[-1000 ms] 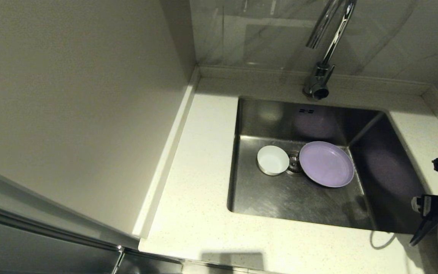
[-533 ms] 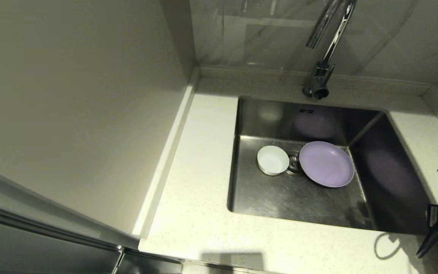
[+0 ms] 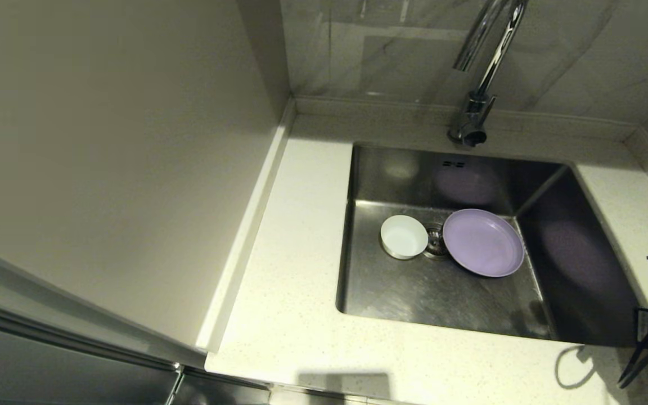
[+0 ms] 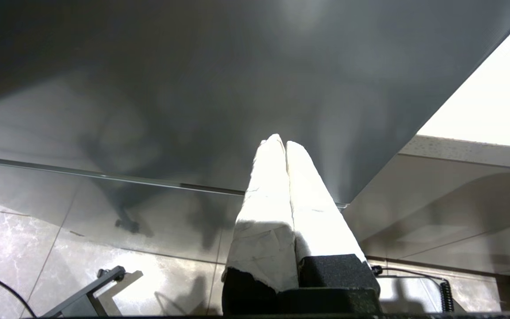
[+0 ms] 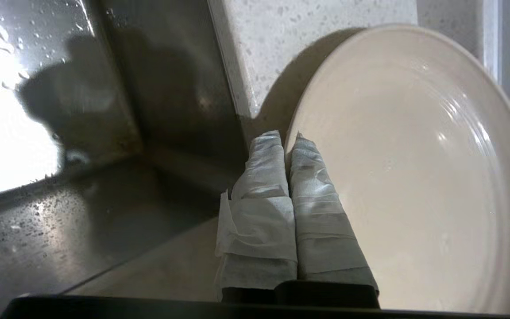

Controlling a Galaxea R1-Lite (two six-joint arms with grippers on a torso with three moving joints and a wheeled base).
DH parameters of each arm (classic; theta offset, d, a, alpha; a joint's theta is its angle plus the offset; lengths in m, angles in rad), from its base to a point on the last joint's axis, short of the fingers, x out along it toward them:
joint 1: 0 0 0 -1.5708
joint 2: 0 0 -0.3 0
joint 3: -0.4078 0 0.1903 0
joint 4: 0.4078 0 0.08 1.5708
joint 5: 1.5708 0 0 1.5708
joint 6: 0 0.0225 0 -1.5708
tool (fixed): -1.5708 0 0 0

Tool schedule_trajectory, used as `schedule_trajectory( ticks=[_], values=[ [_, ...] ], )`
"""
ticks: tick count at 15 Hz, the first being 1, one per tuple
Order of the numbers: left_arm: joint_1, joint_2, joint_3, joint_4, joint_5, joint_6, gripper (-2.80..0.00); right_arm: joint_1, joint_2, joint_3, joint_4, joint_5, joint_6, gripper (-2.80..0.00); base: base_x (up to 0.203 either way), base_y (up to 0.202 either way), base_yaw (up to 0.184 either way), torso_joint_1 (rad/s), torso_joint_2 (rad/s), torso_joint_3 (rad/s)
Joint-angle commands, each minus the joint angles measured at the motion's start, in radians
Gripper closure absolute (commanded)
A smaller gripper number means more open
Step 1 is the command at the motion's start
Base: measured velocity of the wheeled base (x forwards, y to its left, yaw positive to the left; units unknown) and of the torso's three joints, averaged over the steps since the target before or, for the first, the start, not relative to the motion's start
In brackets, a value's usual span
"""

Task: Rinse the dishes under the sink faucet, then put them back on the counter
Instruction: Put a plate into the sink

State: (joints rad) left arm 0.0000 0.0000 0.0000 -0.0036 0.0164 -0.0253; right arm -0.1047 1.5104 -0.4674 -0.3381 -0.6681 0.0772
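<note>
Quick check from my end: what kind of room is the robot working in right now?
Most likely a home kitchen corner: a stainless-steel sink set into a speckled stone-like counter, a chrome gooseneck faucet against a marbled backsplash, and a white bowl and purple plate lying in the basin.

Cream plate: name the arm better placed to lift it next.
Right. Its end effector is closed on the cream plate's rim beside the sink; the left end effector hangs parked, away from the counter.

A pale wall panel (image 3: pixel 116 157) meets a marbled backsplash (image 3: pixel 391 50).
</note>
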Motion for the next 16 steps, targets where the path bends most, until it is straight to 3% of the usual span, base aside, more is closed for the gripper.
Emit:
schedule_trajectory(
  ticks=[1,6,11,16],
  values=[
    [0.0,-0.003,0.0,-0.001,0.0,0.0,0.0,0.0,-0.011,0.0,-0.002,-0.004,0.0,0.0,0.0,0.0,0.0,0.0,0.0,0.0],
    [0.0,-0.003,0.0,-0.001,0.0,-0.001,0.0,0.036,-0.129,0.048,-0.002,0.007,-0.043,0.0,0.0,0.0,0.0,0.0,0.0,0.0],
    [0.0,-0.003,0.0,-0.001,0.0,-0.001,0.0,0.266,-0.217,-0.012,-0.009,0.016,-0.082,0.0,0.0,0.0,0.0,0.0,0.0,0.0],
    [0.0,-0.003,0.0,-0.001,0.0,-0.001,0.0,0.434,-0.095,-0.18,-0.004,0.018,-0.151,0.0,0.0,0.0,0.0,0.0,0.0,0.0]
  ],
)
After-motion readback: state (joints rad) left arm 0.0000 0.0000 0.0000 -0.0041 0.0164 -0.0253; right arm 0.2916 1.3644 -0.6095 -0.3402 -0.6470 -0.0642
